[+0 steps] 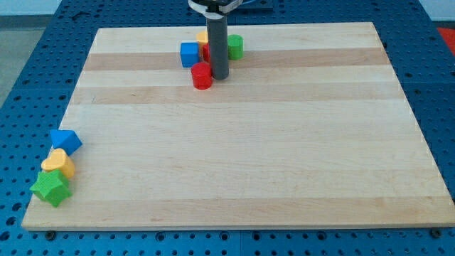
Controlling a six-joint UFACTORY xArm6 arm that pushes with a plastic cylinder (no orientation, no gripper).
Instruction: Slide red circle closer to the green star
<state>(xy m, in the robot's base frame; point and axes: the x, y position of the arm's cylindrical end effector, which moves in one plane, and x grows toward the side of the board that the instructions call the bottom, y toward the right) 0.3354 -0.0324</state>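
Observation:
The red circle (202, 75) sits near the view's top centre of the wooden board (242, 142). My tip (219, 77) stands just right of it, touching or almost touching. The green star (50, 188) lies far off at the view's bottom left corner. The rod hides part of the cluster behind it.
A blue cube (189, 54), a red block (205, 51), a yellow block (202, 35) and a green block (235, 47) cluster at the top behind the rod. A yellow heart (59, 164) and a blue block (65, 141) sit just above the green star.

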